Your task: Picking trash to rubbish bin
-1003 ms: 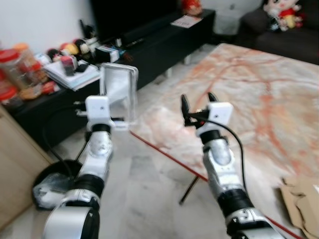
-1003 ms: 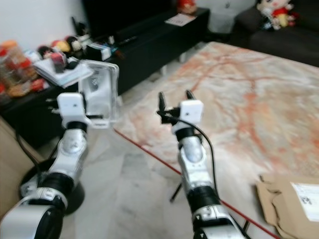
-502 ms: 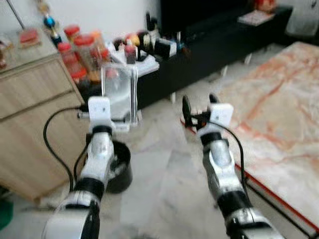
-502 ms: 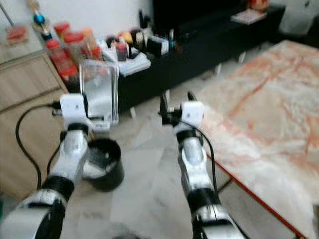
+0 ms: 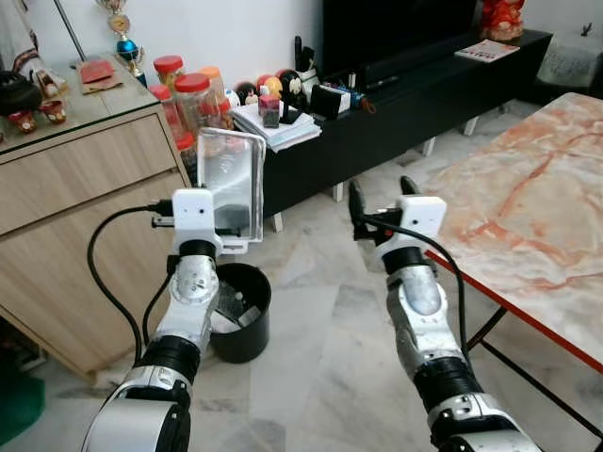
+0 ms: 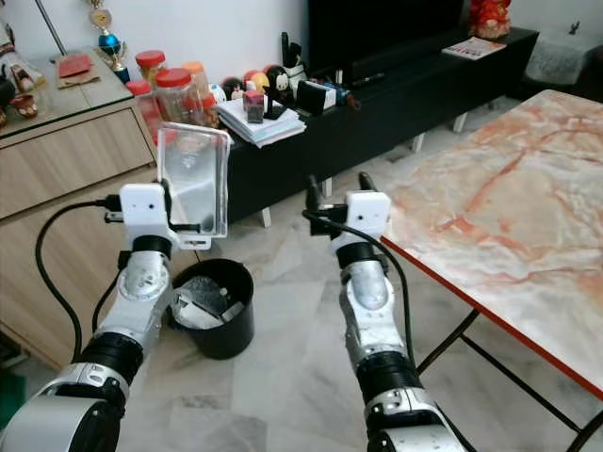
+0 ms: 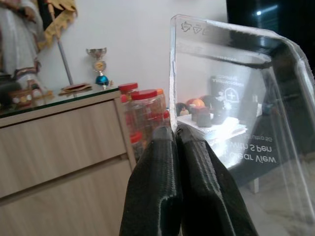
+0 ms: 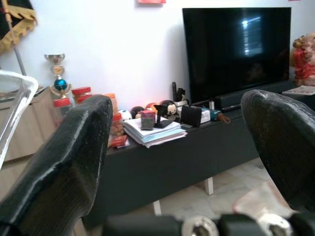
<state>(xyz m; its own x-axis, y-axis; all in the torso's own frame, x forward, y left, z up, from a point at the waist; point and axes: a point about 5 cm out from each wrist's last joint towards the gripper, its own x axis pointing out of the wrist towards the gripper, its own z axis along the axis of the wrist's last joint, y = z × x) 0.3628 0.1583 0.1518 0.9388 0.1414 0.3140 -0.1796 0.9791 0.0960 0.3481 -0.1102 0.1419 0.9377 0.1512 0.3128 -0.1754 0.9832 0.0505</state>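
Pale floor tiles fill the middle of the left eye view, with the black bin point(image 5: 237, 311) at lower left, below the left hand point(image 5: 229, 212), which is clenched on a clear plastic tray point(image 5: 231, 181). Judging from this, bring the tray over the bin's mouth before letting go. Right hand point(image 5: 381, 195), at centre, is released and empty

Left wrist view adds the pinch: fingers point(image 7: 157, 182) pressed together on the tray's edge

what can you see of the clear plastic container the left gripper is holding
The clear plastic container is a see-through, rounded-corner box or lid of thin rigid plastic, with small moulded marks and mirrored print. It stands upright, raised above the black bin, with nothing seen inside. The left gripper pinches its edge between closed fingers; nothing else touches it.
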